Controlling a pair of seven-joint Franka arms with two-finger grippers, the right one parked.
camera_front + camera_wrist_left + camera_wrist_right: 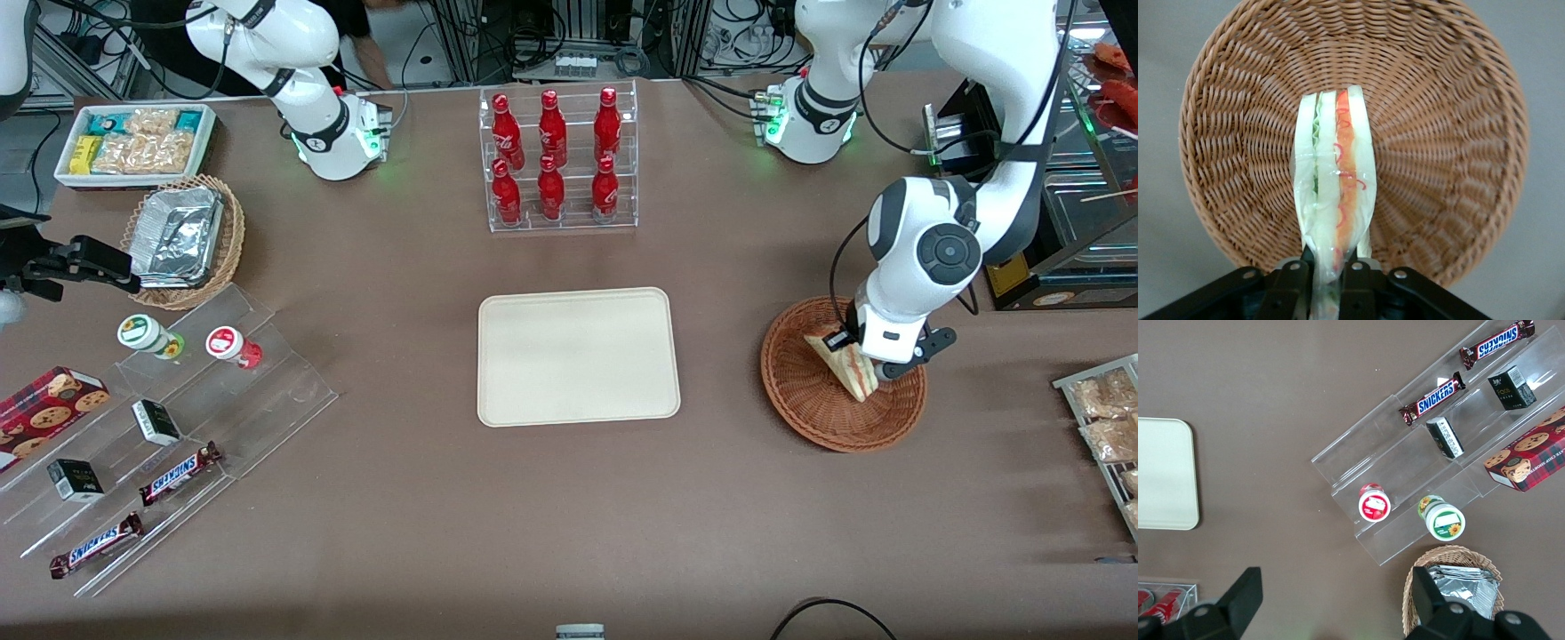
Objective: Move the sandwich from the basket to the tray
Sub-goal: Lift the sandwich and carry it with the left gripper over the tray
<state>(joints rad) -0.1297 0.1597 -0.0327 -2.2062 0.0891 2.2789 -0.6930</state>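
Claw (867, 363) sits low over the basket (805, 391), toward the working arm's end of the tabletop (569, 516), fingers (1353, 283) pinched tight on one end of the sandwich (849, 364). Wrist view confirms the grip: the wrapped wedge stands on edge between the two fingers, filling layers showing, with the woven bowl spread beneath it. Front view has the sandwich tilted, its low corner at or just off the weave; cannot tell whether it touches. Reading across the front view: foil-tray basket (182, 240) and stepped acrylic shelf (169, 418) at the parked arm's end, then the tray (578, 356) mid-tabletop, bare, with a rack of red bottles (558, 160) farther from the camera, then basket and claw. Judgement: grasp done; lift, carry across to the tray and release remain.
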